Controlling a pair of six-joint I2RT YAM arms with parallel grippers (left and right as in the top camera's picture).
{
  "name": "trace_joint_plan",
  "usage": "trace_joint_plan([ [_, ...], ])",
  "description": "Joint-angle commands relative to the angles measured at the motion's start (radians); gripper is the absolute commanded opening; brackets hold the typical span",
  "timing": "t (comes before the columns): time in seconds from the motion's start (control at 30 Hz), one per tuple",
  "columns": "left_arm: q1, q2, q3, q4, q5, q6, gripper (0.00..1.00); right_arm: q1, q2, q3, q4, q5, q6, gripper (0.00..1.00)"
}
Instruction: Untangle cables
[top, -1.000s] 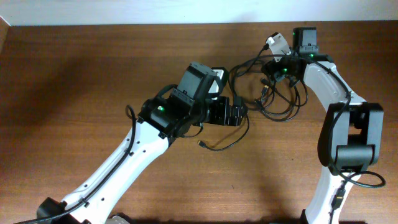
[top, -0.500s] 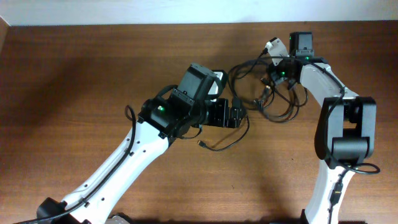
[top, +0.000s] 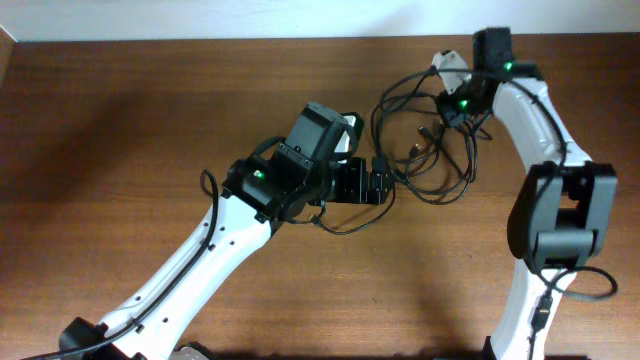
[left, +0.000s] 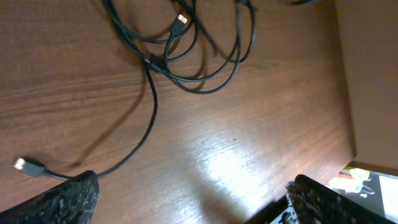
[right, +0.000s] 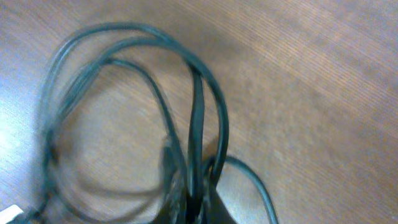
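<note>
**Right claw has the bundle, left one is ready to go**

We're at the grab-and-separate step. The two thin black cords with small plugs (right: 196, 118) are tangled in loose loops at about 1 o'clock on the brown wooden table (top: 150, 120). The right claw (right: 194, 210) is pinched fully closed on a few strands where they cross, toward the 12 o'clock side of the tangle. The left claw (left: 196, 204) is spread as wide as it goes and holds nothing. It hovers at 9 o'clock of the loops, with a loose tail ending in a small pale-tipped plug (left: 25, 165) running right up to one of its fingers.

Our guess for the next move: the left claw drops onto that free tail and clamps it. Then both arms ease apart gently, so the loops slide out instead of cinching into a knot.
</note>
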Motion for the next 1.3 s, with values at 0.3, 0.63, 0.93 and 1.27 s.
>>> trace_joint_plan([
  [0.3,-0.001,0.005,0.014,0.033,0.044,-0.334,0.99,-0.001,-0.251,0.364,-0.461,-0.581,0.140,0.04],
  [0.63,-0.001,0.004,0.014,0.230,0.119,-0.431,0.99,-0.001,-0.303,0.363,-0.581,-0.642,0.185,0.04],
  [0.93,-0.017,0.005,0.014,0.454,0.081,-0.559,0.99,-0.001,-0.303,0.363,-0.582,-0.833,0.223,0.04],
  [1.27,-0.027,0.011,0.013,0.467,0.000,-0.600,0.99,-0.001,-0.303,0.363,-0.582,-0.995,0.245,0.04],
])
